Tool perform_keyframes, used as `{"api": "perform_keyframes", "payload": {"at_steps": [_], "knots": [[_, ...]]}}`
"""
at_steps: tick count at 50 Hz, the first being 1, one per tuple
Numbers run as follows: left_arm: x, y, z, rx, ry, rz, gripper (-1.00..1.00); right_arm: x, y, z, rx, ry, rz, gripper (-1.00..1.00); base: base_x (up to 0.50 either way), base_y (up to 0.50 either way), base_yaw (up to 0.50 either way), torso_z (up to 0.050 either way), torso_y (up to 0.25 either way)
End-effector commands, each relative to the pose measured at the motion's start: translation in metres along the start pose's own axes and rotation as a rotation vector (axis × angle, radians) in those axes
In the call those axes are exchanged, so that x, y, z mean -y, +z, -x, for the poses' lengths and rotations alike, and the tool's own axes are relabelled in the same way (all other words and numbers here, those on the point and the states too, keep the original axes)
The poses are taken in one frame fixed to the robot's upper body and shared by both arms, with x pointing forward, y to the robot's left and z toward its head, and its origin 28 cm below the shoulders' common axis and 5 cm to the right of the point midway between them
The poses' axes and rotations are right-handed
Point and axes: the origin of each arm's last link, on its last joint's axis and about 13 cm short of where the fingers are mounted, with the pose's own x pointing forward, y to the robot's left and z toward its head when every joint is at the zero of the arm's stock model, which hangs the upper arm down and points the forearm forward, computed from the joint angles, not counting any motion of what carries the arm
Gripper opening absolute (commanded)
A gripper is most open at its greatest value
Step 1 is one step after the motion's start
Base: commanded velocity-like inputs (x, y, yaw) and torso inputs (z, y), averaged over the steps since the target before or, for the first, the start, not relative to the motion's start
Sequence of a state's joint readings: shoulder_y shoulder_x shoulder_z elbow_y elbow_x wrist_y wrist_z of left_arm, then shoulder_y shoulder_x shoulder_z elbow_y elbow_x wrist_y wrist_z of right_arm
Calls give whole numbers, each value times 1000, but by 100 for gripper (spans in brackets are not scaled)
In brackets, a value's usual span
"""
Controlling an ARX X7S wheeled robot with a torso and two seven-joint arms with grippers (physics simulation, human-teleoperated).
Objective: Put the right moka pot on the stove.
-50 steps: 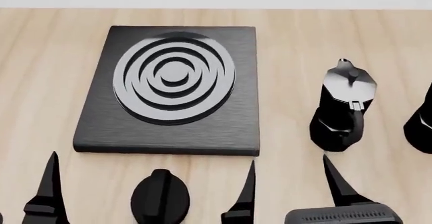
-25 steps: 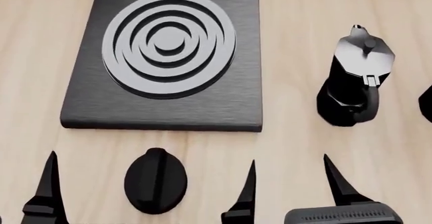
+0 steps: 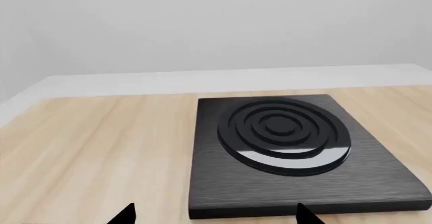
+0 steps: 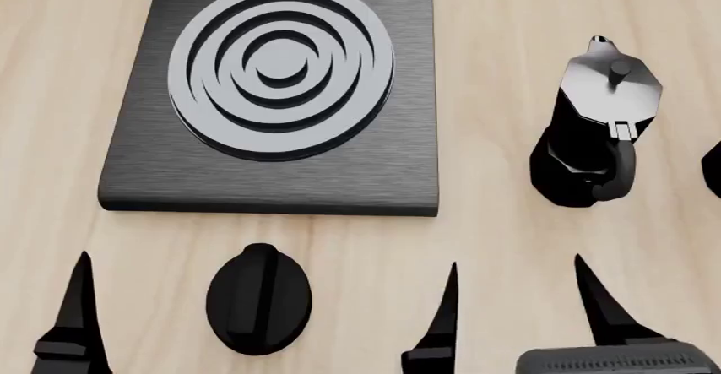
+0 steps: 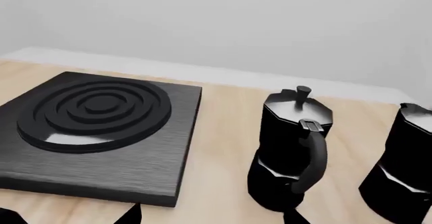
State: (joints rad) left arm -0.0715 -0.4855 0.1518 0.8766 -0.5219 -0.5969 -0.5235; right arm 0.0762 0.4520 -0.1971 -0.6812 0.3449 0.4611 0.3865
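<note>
- The left gripper [image 4: 265,315] sits along the bottom edge of the head view, its two fingers spread wide and empty; the small black knob [image 4: 259,298] lies on the table to their right.
- The right gripper [image 4: 518,315] shows at the lower right of that view. Its jaws are also apart and hold nothing, and its fingers point up-frame toward the pots.
- Both arms look low and level, hanging short of every object.
- The right moka pot [image 5: 405,166] is barely in sight: only a sliver at the head view's right edge, and cut off at the right edge of the right wrist view.
- The other moka pot [image 4: 592,125] stands upright in the head view's right half, directly ahead of the right gripper.
- The stove [image 4: 270,95] fills the upper left, burner bare.
- Main risk, as I judge it: going straight ahead would close on the wrong pot, since the two look alike. Swinging across could also clip this nearer pot and topple it.
</note>
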Motion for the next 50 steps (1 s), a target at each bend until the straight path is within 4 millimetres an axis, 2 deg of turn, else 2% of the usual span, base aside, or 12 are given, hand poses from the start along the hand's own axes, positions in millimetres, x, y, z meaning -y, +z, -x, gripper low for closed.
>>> {"api": "perform_keyframes", "payload": {"at_steps": [1,10,13,25,36,50], "knots": [[0,0,0,1,6,-1,100,28,8,6,20,-55,17,100,0,0,0,0,0],[0,0,0,-1,7,-4,100,56,13,19,23,-107,41,100,0,0,0,0,0],[0,-1,-1,-3,7,0,100,62,2,26,16,-127,45,100,0,0,0,0,0],[0,0,-1,-5,8,-5,100,87,15,37,7,-206,96,100,0,0,0,0,0],[0,-1,-1,-4,11,-4,100,109,25,37,-5,-237,93,100,0,0,0,0,0],[0,-1,0,-2,13,-2,100,132,33,25,-40,-270,83,100,0,0,0,0,0]]}}
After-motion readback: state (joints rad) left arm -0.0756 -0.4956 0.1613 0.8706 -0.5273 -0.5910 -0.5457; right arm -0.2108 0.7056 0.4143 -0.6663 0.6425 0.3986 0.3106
